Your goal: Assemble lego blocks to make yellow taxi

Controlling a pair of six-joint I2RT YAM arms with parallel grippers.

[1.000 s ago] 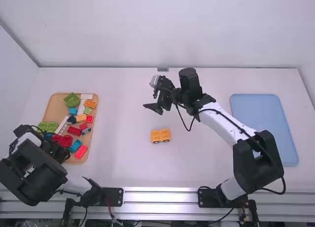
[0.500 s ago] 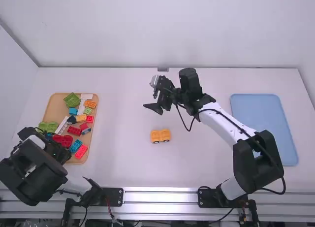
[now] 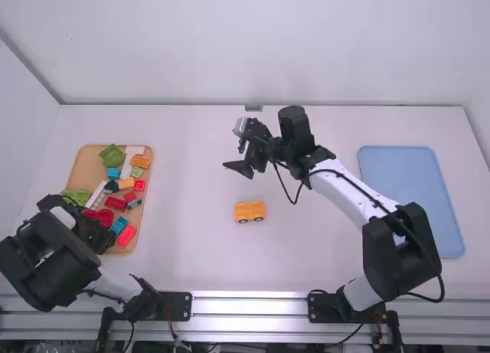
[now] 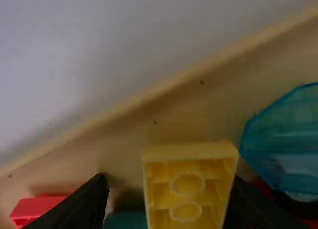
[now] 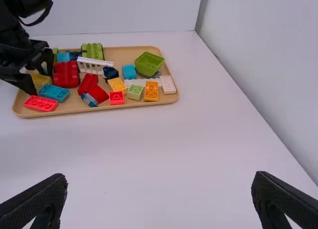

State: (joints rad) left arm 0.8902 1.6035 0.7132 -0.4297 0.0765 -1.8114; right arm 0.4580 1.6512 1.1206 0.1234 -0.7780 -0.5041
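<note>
High view: the yellow car (image 3: 249,211) sits on the desk (image 3: 306,253), nearer my right jaws; my left jaws are at the tray (image 3: 88,158).

Left wrist view: the yellow block (image 4: 186,189) lies between my jaws, long axis lengthwise, not across; they seem parted, one side gapped.

Right wrist view: jaws wide, empty.

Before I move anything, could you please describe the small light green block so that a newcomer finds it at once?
On the left of the white table lies a brown tray. Near its far right corner, on the robot's side of the orange block, sits the small light green block. It is paler and smaller than the green bowl nearby.
</note>
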